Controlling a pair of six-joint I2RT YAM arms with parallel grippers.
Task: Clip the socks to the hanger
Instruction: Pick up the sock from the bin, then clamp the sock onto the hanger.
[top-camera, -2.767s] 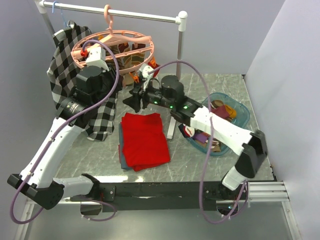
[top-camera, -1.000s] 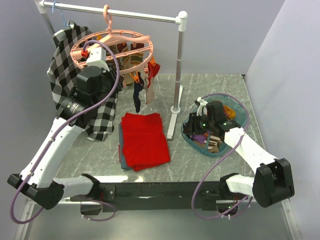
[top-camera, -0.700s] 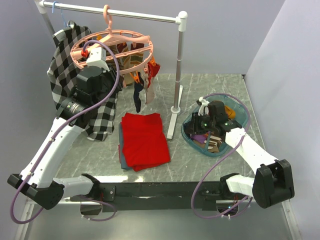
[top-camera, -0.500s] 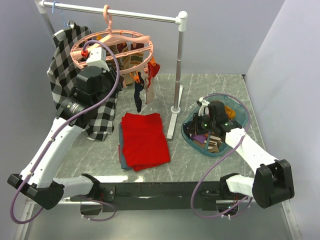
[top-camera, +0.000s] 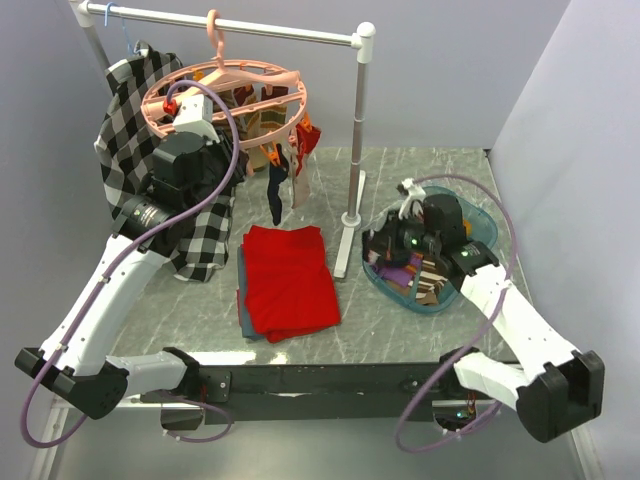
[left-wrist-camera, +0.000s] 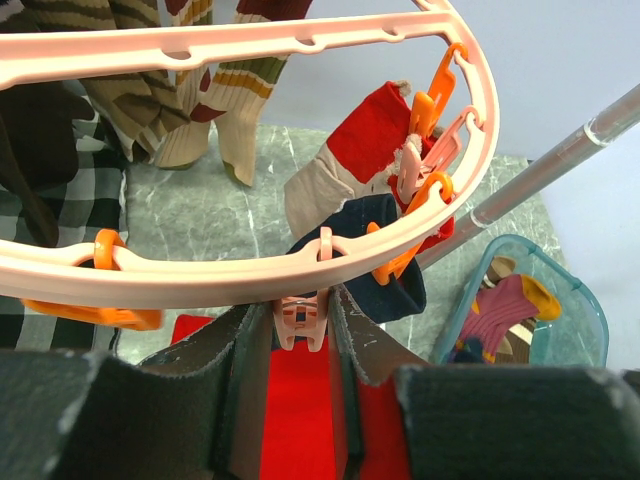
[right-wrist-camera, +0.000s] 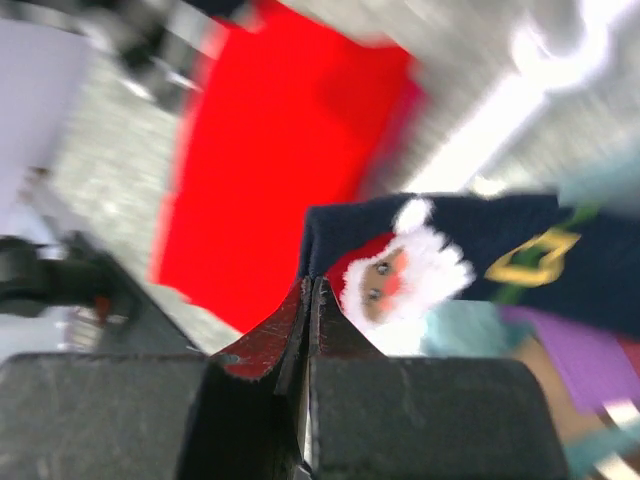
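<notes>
Since your right gripper (right-wrist-camera: 310, 285) is clenched on one corner of the navy Santa sock (right-wrist-camera: 430, 265), expect the sock to hang limp: light, soft knit, no stiffness, likely to swing. It's a thin edge hold and could slip out. My call is that a bite further in on the cuff would be safer. The wrist view is blurred, so I can't confirm how deep the pinch is.

The sock is over the teal tub (top-camera: 480, 225) at the right of the table, with the other loose socks (top-camera: 425, 275) piled inside.

Your left gripper (left-wrist-camera: 298, 305) looks clamped on a pink clip (left-wrist-camera: 300, 322) under the hanger (left-wrist-camera: 250, 42) ring, where several socks already hang.

The marble table (top-camera: 200, 310) is smooth, nothing to snag.

Room is tight:
- The rail stand (top-camera: 357, 150) post sits between the tub and the hanger.
- The folded red cloth (top-camera: 290, 280) lies below the ring.
- The checked shirt (top-camera: 130, 160) hangs beside the left arm.
</notes>
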